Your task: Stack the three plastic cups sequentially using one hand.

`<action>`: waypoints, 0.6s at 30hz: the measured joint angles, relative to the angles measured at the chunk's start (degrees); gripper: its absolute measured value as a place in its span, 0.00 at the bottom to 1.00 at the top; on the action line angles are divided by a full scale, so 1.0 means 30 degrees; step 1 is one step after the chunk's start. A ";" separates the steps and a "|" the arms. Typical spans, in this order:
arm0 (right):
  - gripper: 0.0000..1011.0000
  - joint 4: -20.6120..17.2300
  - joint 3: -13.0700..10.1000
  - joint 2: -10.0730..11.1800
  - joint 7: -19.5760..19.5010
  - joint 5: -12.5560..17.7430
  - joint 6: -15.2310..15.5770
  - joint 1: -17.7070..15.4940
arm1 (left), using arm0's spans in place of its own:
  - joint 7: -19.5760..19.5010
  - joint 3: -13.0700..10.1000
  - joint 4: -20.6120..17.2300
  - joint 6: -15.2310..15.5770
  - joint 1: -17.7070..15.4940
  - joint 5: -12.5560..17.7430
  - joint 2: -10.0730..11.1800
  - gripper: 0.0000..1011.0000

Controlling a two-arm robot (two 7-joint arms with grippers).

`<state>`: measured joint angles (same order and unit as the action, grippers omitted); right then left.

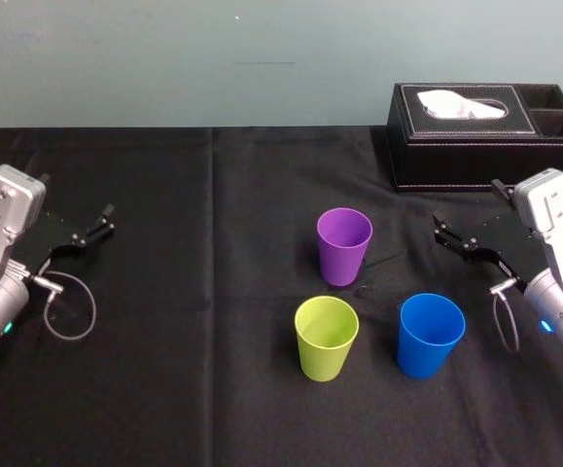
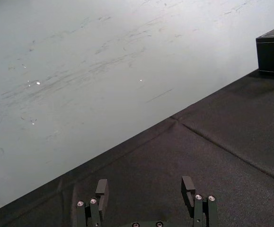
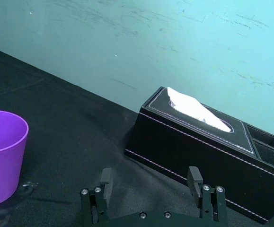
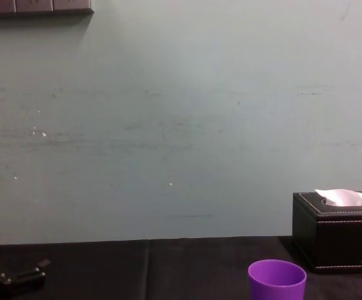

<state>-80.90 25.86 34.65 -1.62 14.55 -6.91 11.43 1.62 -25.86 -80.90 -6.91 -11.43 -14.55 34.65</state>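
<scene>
Nearest you, the yellow-green cup (image 1: 326, 338) stands upright on the black table (image 1: 213, 292), with the blue cup (image 1: 430, 335) apart at its 3 o'clock and the purple cup (image 1: 344, 245) at its 12 o'clock. From the purple cup, the right gripper (image 1: 440, 233) is at 3 o'clock, jaws apart. The left gripper (image 1: 104, 222) is well off at 9 o'clock, jaws apart. Farthest, you have the tissue box (image 1: 485, 136) at 1 o'clock.
</scene>
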 joint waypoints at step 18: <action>0.99 0.0000 0.0000 0.0000 0.0000 0.0001 0.0000 0.0001 | 0.0000 0.0000 0.0001 0.0000 0.0001 -0.0001 0.0000 1.00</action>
<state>-80.90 25.86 34.65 -1.62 14.55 -6.91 11.43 1.62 -25.86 -80.90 -6.91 -11.43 -14.55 34.65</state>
